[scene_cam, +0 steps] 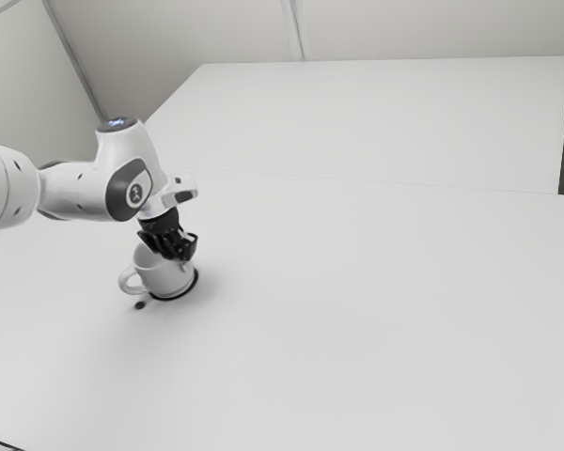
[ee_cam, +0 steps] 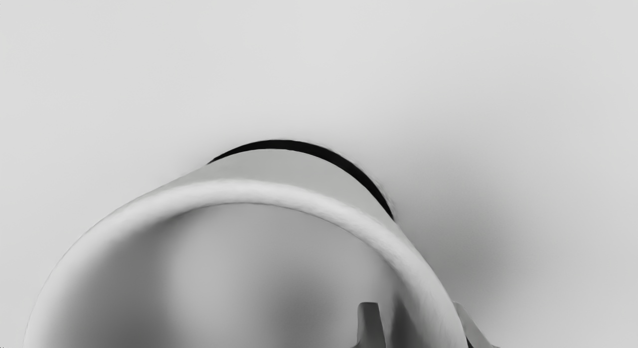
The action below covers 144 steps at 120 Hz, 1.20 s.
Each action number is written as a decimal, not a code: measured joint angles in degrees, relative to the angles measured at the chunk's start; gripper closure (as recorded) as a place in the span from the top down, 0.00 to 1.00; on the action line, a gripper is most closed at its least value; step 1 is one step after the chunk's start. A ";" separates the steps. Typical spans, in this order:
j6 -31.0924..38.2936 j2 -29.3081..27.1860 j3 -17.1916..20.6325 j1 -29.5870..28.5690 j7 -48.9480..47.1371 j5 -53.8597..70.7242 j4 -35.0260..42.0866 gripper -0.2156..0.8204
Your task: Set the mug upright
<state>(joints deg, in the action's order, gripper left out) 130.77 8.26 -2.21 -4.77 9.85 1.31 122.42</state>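
The white, round-mouthed ceramic mug (scene_cam: pixel 163 274) sits mouth-up on the smooth white counter (scene_cam: pixel 357 310), perhaps slightly tilted; the black two-finger hand (ee_cam: pixel 412 305), fingers apart astride its wall, could topple it by dragging sideways.

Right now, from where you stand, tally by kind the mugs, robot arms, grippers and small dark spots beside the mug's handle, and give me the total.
Mugs: 1
Robot arms: 1
Grippers: 1
Small dark spots: 1 (I cannot tell what it is)
Total: 4
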 joint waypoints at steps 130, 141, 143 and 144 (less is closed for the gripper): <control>-36.99 1.46 1.08 2.00 -6.30 -2.33 -41.72 0.79; -38.29 1.44 1.02 1.96 -6.23 -2.41 -41.79 0.79; -38.48 1.44 1.01 1.96 -6.22 -2.43 -41.79 0.79; -38.56 1.44 1.01 1.96 -6.21 -2.44 -41.79 0.79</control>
<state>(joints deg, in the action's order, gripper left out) 92.21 9.70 -1.20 -2.81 3.64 -1.13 80.63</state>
